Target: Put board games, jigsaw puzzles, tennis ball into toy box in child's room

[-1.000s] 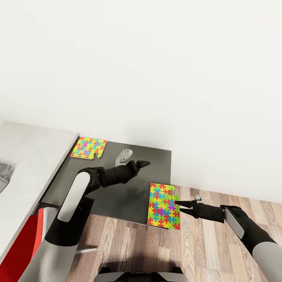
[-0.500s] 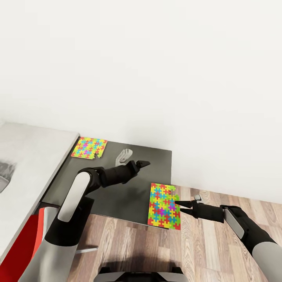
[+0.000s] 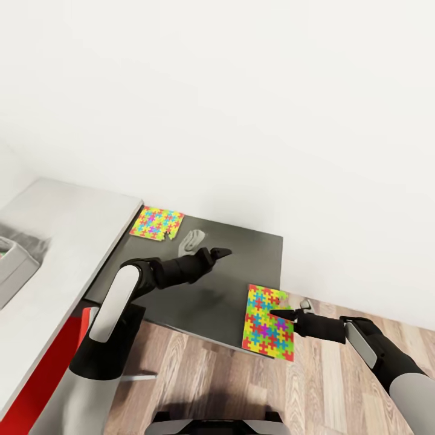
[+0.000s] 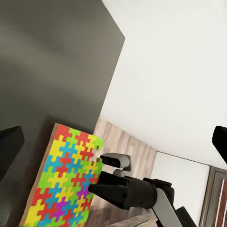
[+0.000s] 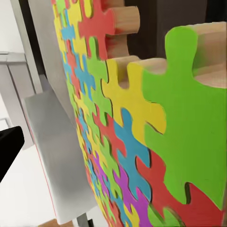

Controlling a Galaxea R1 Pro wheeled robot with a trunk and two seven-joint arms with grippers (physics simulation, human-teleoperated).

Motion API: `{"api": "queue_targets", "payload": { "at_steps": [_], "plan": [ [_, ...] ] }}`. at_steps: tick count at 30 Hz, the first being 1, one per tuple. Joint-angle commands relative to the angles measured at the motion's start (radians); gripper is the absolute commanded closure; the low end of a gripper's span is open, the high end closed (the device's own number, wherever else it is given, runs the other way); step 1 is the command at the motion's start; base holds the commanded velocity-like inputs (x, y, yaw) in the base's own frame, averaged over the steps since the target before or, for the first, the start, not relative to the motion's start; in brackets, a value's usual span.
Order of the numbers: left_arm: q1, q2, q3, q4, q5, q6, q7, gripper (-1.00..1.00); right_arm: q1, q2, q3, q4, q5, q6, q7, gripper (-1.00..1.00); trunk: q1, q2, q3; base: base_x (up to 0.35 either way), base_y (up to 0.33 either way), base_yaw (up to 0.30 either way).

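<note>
Jigsaw puzzle [image 5: 127, 137] very close to the lens, seen at a steep angle; interlocking pieces in green, yellow, red, blue, purple; notched edge with pale wood-coloured sides visible on the tabs; a pale grey-white panel [image 5: 52, 156] beside it; a black shape [image 5: 8, 149] at the frame's edge, identity unclear.

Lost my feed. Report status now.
Right claw open around near jigsaw puzzle at dark table corner. Left claw open, empty. Second jigsaw puzzle by the wall. Nothing blocking.
</note>
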Motion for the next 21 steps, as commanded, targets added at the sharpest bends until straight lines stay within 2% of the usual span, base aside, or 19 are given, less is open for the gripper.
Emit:
{"api": "queue_targets", "payload": {
  "at_steps": [1,13,14,21],
  "plan": [
    [-0.001,-0.001,0.0,-0.001,0.009,0.001,0.01,-1.0,-0.001,-0.001,0.004,0.0,-0.007,0.005,0.0,-1.0,0.0,-0.001,-0.001,0.0,0.0,0.102],
    [-0.001,-0.002,-0.002,-0.001,0.009,0.001,0.01,-1.0,-0.001,-0.002,0.003,0.0,-0.006,0.005,-0.001,-1.0,0.0,-0.001,-0.001,0.0,0.0,0.043],
    [-0.001,-0.002,-0.002,-0.001,0.009,0.001,0.01,-1.0,-0.001,-0.002,0.003,0.0,-0.006,0.005,-0.001,1.0,0.0,-0.001,-0.001,0.0,0.0,0.011],
    [-0.001,-0.002,-0.003,-0.001,0.009,0.001,0.01,-1.0,-0.001,-0.002,0.003,0.0,-0.006,0.005,-0.002,1.0,0.0,-0.001,-0.001,0.0,0.0,0.005]
  ]
}}
